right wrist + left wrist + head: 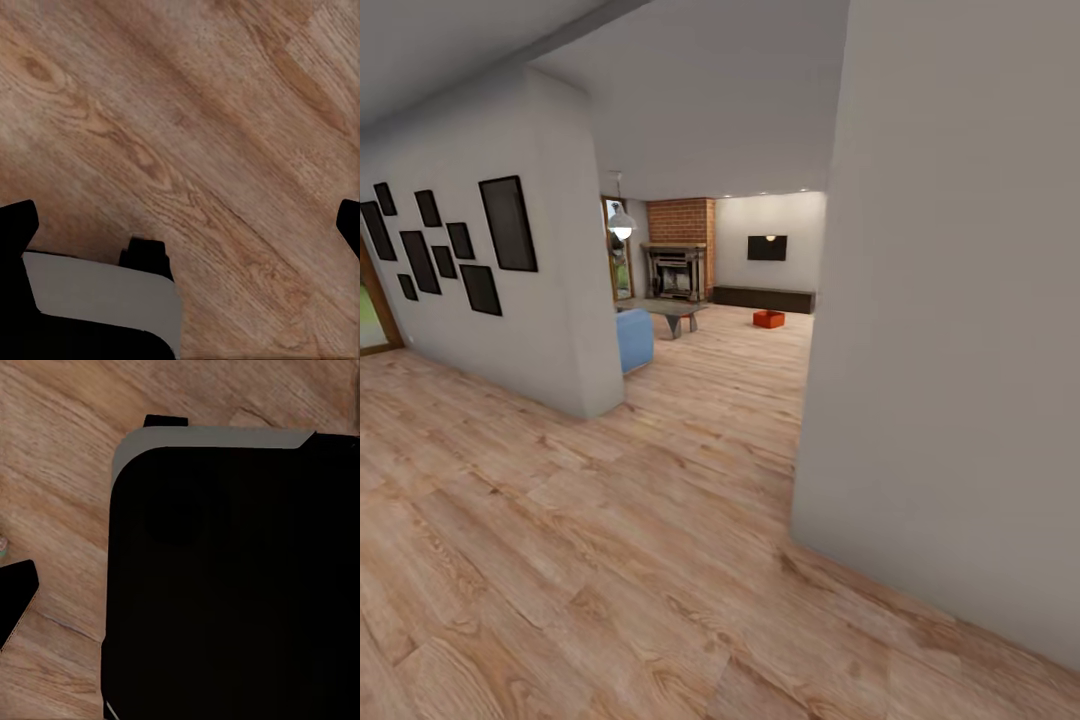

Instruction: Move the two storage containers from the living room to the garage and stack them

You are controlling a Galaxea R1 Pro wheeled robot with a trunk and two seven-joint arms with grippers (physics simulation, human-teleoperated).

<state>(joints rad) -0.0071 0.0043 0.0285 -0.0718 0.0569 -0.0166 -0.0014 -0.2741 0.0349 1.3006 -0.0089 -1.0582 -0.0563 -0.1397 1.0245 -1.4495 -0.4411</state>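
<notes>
Far ahead in the head view, one red-orange storage container point(768, 319) sits on the light wood-plank floor point(730, 365) of the living room, in front of a long dark low cabinet point(764, 298). The second container is out of view, and so are the garage and its dark grey floor. In the right wrist view, my right gripper point(182, 225) hangs over the planks, its two dark fingertips point(16, 223) wide apart with nothing between them. The left wrist view shows one dark fingertip point(16, 601) beside my black base point(232, 585); the other finger is hidden.
A grey-white wall corner point(950, 380) stands close on the right and another wall point(550, 260) with several black frames on the left, leaving a passage between them. Beyond are a blue sofa end point(633, 340), a low table point(673, 314) and a brick fireplace point(680, 262).
</notes>
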